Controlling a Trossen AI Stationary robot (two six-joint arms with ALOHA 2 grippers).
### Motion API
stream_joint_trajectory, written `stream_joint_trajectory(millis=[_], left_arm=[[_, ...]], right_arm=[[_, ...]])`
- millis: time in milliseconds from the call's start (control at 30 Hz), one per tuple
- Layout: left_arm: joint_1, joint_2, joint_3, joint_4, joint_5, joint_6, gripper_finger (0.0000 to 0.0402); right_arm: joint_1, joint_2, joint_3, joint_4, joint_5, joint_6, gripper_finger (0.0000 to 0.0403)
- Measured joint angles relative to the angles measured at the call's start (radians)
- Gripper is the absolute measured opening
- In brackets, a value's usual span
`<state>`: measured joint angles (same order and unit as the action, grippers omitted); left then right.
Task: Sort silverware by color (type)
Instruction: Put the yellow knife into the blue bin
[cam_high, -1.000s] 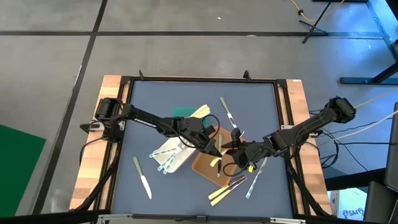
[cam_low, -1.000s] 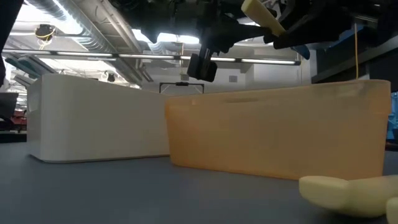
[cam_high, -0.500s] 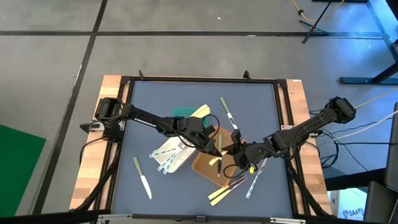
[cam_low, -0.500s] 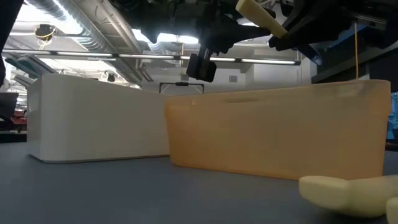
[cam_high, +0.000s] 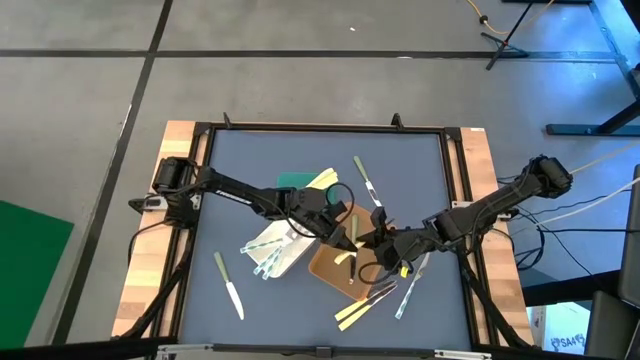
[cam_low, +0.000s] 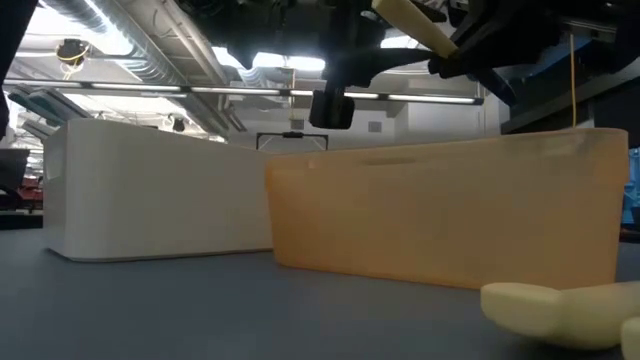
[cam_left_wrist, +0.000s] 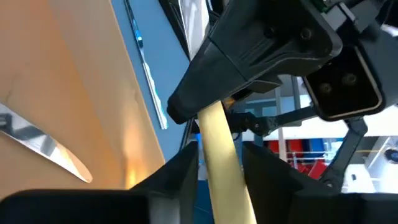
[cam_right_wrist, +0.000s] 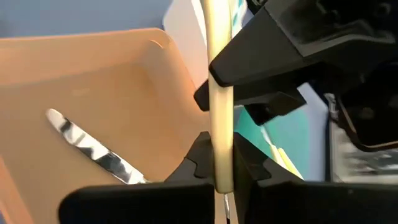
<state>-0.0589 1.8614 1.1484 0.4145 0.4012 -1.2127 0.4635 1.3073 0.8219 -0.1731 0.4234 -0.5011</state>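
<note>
- Over the brown tray (cam_high: 335, 268), a bit right of the table's (cam_high: 420, 170) middle, both grippers meet on one cream utensil (cam_left_wrist: 222, 149). Looks like a handover.
- Right gripper (cam_high: 383, 243) has its jaws clamped on the cream utensil; its wrist view shows the stick pinched between its own fingers.
- Left gripper (cam_high: 340, 228): the stick runs between its fingers (cam_left_wrist: 180, 177) with some slack, so the jaws look apart to me, though I can't tell for sure whether they grip.
- To do this well, I'd say: don't pull away until one side clearly owns it. The utensil is thin and slippery-looking, so a half-grip could let it twist or drop into the wrong tray.
- Rest of the silverware: some in the white tray (cam_high: 275, 250), one green-handled knife (cam_high: 228, 285) near the front left corner, a few loose by the brown tray's front.
- Wrist views show a shiny utensil (cam_right_wrist: 93, 149) already lying in the brown tray, which the low view hides behind the tray wall.
- High view and right wrist view show the green tray (cam_high: 293, 181).
</note>
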Motion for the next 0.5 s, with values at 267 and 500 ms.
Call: stream_joint_trajectory(millis=[267,500], left_arm=[[0.046,-0.010,0.000,-0.015,0.012,0.163,0.0139],[0.138,-0.099,0.000,-0.039,0.102,0.327,0.0137]], right_arm=[[0.001,-0.004,0.000,-0.003,-0.035,0.001,0.0007],[0.001,-0.008,0.000,0.009,-0.034,0.065,0.0007]])
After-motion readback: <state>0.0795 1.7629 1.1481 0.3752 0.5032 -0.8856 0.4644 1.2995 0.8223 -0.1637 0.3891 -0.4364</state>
